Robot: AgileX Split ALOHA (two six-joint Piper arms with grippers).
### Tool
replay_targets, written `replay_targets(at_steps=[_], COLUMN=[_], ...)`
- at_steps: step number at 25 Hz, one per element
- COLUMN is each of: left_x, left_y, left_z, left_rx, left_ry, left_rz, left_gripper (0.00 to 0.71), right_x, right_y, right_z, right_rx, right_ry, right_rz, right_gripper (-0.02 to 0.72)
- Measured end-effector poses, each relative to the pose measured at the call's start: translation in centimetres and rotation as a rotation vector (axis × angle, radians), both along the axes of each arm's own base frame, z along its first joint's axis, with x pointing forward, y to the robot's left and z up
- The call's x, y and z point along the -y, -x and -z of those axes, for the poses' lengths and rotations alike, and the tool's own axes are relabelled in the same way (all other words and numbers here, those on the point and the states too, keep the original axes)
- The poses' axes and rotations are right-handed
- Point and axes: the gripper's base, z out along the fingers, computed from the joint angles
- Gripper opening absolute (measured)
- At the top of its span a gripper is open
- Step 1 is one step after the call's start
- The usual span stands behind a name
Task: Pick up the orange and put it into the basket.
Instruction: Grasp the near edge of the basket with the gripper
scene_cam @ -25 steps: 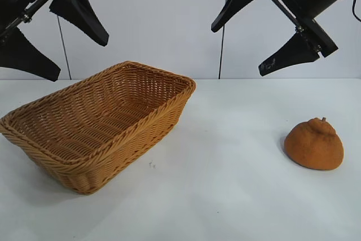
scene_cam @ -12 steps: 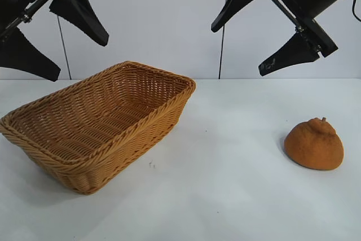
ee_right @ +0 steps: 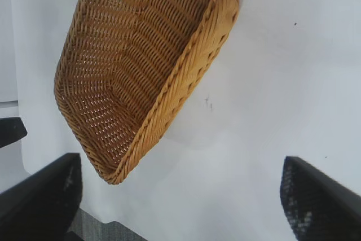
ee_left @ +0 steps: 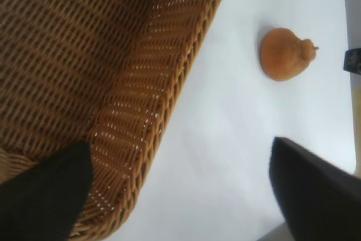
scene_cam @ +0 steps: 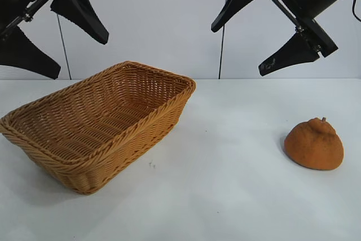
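The orange, dull brownish and lumpy with a small dark stem, sits on the white table at the right; it also shows in the left wrist view. The golden-tan wicker basket stands empty at the left, seen too in the left wrist view and the right wrist view. My left gripper hangs open high above the basket's left end. My right gripper hangs open high above the table, up and left of the orange. Both are empty.
The white table runs between the basket and the orange. A pale wall with vertical seams stands behind. The table's edge shows in the right wrist view.
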Motion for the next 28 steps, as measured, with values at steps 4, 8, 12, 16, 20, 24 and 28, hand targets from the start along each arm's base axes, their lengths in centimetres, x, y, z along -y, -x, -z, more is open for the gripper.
replay_targets(at_steps=[4, 8, 12, 16, 20, 24, 28], left_x=[-1.7, -4.3, -4.9, -4.1, -3.3, -3.2, -3.4], left_y=[0.1, 0.9, 2.4, 4.0, 4.5, 3.8, 2.6], left_z=[-0.3, -2.0, -3.5, -3.2, -1.3, 0.5, 2.7], left_rx=[-0.027, -0.027, -0.050, -0.119, -0.199, -0.233, -0.303], left_ry=[-0.001, -0.006, -0.025, -0.054, -0.060, -0.069, -0.091], left_rz=[-0.022, -0.109, -0.181, -0.245, -0.380, -0.534, -0.651], left_gripper=[0.610, 0.610, 0.610, 0.610, 0.610, 0.610, 0.610], right_x=[0.0, 0.0, 0.0, 0.0, 0.0, 0.0, 0.0], right_y=[0.0, 0.0, 0.0, 0.0, -0.1, -0.1, -0.1], right_z=[0.0, 0.0, 0.0, 0.0, 0.0, 0.0, 0.0], right_rx=[0.000, 0.002, 0.003, 0.004, 0.005, 0.006, 0.006], right_ry=[0.000, 0.000, 0.001, 0.001, 0.001, 0.001, 0.001], right_rz=[0.000, 0.002, 0.003, 0.003, 0.004, 0.004, 0.004], right_gripper=[0.652, 0.652, 0.652, 0.652, 0.652, 0.652, 0.652])
